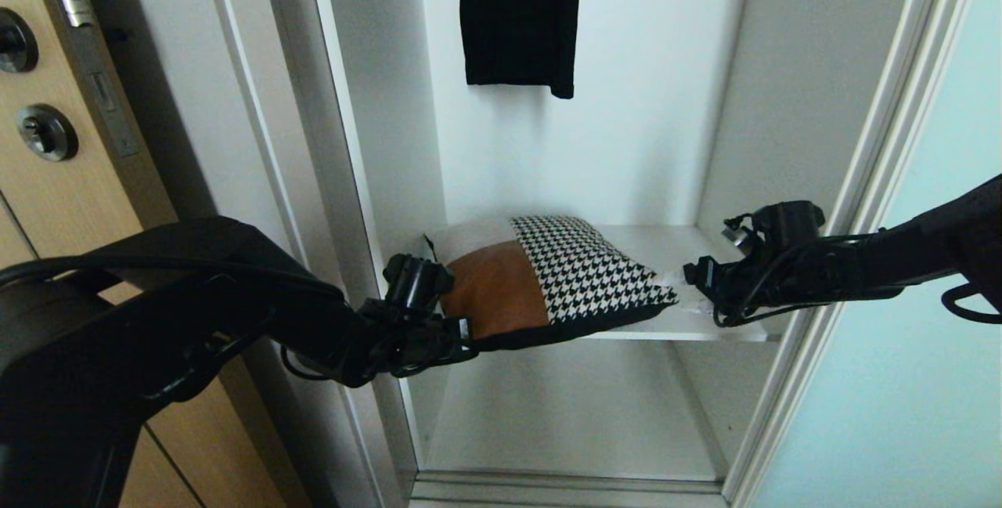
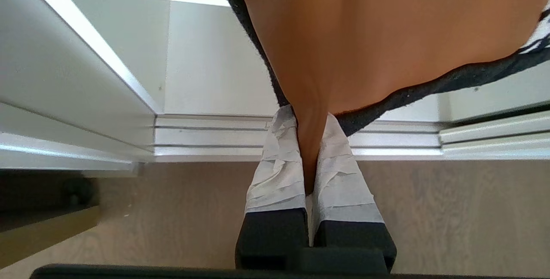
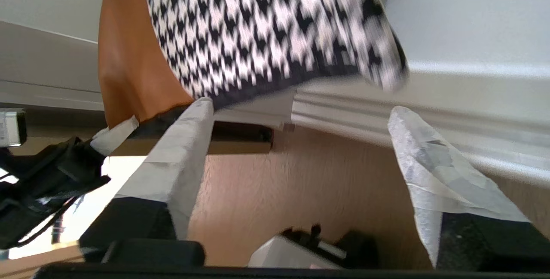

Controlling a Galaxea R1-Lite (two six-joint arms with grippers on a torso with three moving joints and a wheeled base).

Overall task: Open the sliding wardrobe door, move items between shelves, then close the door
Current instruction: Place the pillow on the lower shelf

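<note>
The cushion (image 1: pixel 548 273), tan leather and black-and-white houndstooth with a black back, lies on the white shelf (image 1: pixel 697 254), its front edge hanging past the shelf's front. My left gripper (image 1: pixel 463 333) is shut on the cushion's tan front-left corner; in the left wrist view the taped fingers (image 2: pixel 277 171) pinch the leather (image 2: pixel 365 34). My right gripper (image 1: pixel 693 293) stands open just off the houndstooth corner, touching nothing. In the right wrist view the right gripper (image 3: pixel 299 110) has its jaws wide apart below the cushion (image 3: pixel 266 25). The frosted sliding door (image 1: pixel 924 336) stands pushed to the right.
A long black garment (image 1: pixel 517 15) hangs above the shelf at the back. A lower white board (image 1: pixel 571 406) lies under the shelf. A light wood door with a black handle (image 1: pixel 47 132) is at the left. The door track (image 2: pixel 215 137) runs along the wood floor.
</note>
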